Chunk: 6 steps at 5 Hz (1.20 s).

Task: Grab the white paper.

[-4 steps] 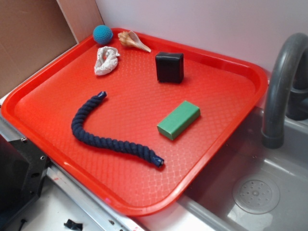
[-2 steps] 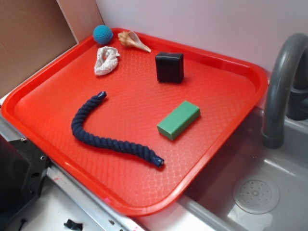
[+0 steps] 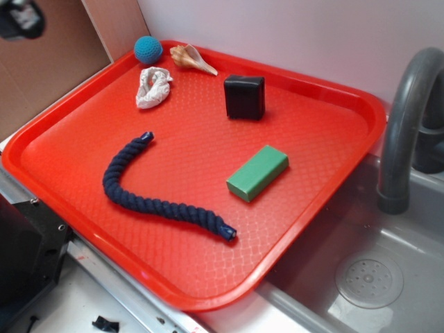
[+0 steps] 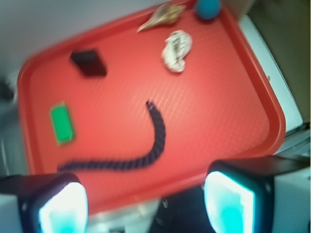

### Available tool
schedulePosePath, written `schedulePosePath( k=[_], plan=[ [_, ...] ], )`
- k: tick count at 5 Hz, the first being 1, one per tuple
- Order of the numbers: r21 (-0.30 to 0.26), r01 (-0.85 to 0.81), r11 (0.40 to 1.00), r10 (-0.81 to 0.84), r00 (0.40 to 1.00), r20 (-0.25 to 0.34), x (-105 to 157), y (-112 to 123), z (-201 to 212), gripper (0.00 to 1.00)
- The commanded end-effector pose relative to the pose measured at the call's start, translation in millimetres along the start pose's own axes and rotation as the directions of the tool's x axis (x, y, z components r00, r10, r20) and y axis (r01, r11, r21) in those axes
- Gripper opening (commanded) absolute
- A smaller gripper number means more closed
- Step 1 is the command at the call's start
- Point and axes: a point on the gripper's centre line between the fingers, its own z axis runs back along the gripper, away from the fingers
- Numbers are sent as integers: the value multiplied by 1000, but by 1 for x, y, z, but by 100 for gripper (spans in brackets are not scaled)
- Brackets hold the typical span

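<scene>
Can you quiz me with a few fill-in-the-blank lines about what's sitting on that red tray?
1. The white paper lies nearest the teal ____.
2. The long dark blue thing curving across the tray is a ____.
3. The block lying between the rope and the sink is coloured ____.
4. In the wrist view the gripper has its jaws ____, holding nothing.

Missing words: ball; rope; green; open
</scene>
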Motion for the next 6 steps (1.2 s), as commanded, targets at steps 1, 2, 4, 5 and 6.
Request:
schedulePosePath(
  k=[1, 2, 4, 5, 6],
  plan=[
    [49, -279, 959, 259, 934, 246, 61, 25, -49, 100],
    [23, -321, 947, 303, 915, 267, 94, 37, -83, 100],
    [94, -354, 931, 315, 904, 289, 123, 53, -140, 100],
    [103, -336, 936, 298, 914, 273, 127, 53, -160, 100],
    [136, -329, 935, 286, 922, 263, 130, 51, -178, 100]
  ],
)
